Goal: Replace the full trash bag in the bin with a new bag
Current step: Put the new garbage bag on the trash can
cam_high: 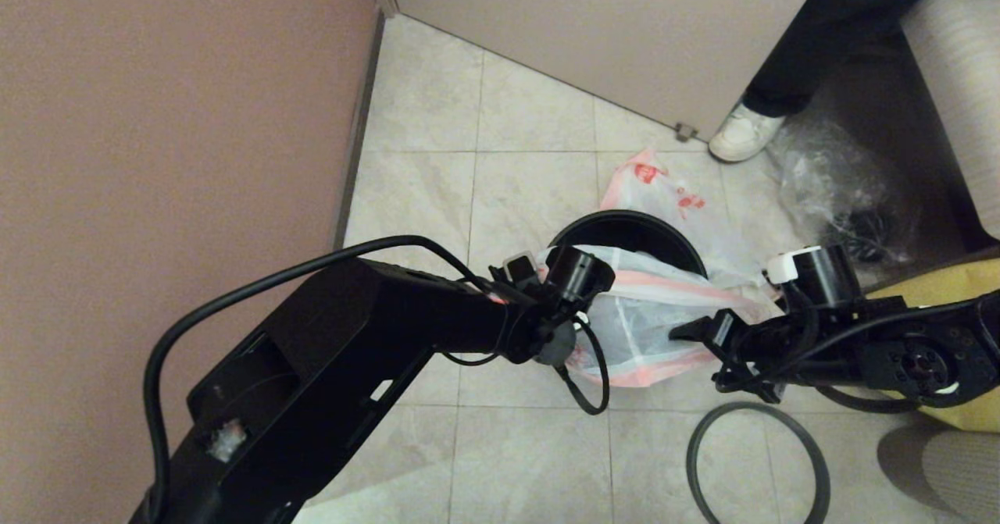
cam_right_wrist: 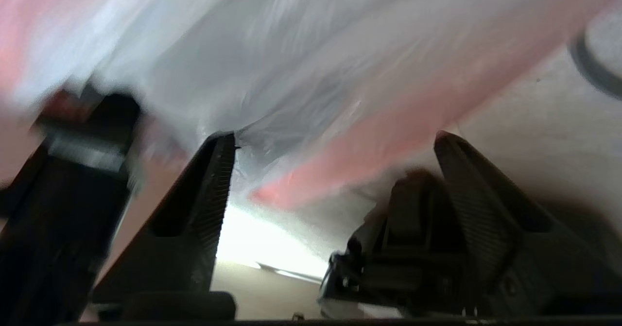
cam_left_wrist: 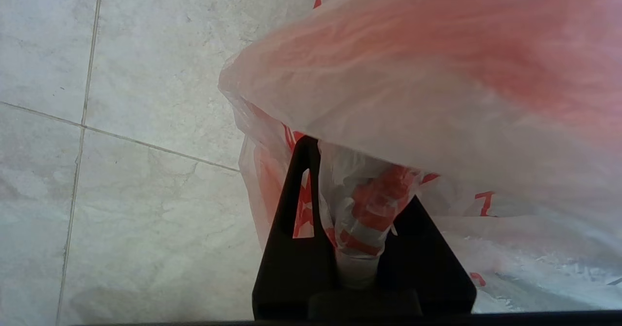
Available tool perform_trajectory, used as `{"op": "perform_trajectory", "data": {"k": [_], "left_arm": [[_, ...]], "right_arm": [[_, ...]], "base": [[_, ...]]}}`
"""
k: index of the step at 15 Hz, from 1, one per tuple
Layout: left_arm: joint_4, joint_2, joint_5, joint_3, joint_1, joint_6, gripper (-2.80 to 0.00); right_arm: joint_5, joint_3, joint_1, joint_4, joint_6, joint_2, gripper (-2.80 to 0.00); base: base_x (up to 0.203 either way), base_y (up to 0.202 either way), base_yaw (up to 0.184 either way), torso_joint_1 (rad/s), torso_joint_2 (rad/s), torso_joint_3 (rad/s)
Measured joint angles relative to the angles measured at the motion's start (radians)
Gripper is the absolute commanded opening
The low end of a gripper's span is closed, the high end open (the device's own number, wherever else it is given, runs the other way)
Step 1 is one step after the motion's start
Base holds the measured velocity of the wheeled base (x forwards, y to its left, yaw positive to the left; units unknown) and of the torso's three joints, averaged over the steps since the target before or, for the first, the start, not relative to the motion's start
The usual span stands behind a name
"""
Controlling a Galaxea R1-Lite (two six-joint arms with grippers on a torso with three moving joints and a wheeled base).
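The tiled floor (cam_high: 531,461) carries the bin (cam_high: 625,231) and a grey hoop (cam_high: 756,461).

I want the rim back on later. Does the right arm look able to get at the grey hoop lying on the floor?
Probably yes. The grey hoop lies bare on the floor tiles just below the right gripper, whose jaws are open and holding nothing; only the new bag is beside it.

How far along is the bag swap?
Done: the full trash bag lies on the floor behind the bin, and the grey hoop is off, on the tiles. In hand: the left gripper pinches a bunched edge of the new bag, which hangs over the bin's near side; the right gripper is open at the bag's other side. Left: seat the bag in the bin, refit the hoop.
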Motion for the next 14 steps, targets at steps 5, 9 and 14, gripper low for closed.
{"op": "perform_trajectory", "data": {"k": [5,9,14], "left_arm": [[0.0,-0.002,-0.001,0.0,0.001,0.0,-2.8],[-0.001,0.0,0.0,0.0,0.001,0.0,-2.8],[-0.001,0.004,0.001,0.0,-0.003,0.0,-2.8]], "right_arm": [[-0.006,-0.042,-0.016,0.014,0.0,0.04,-2.8],[-0.005,-0.02,-0.017,0.058,0.004,-0.002,-2.8],[-0.002,-0.008,-0.013,0.066,-0.005,-0.002,-2.8]], "base": [[0.0,0.0,0.0,0.0,0.0,0.0],[0.0,0.0,0.0,0.0,0.0,0.0],[0.0,0.0,0.0,0.0,0.0,0.0]]}}
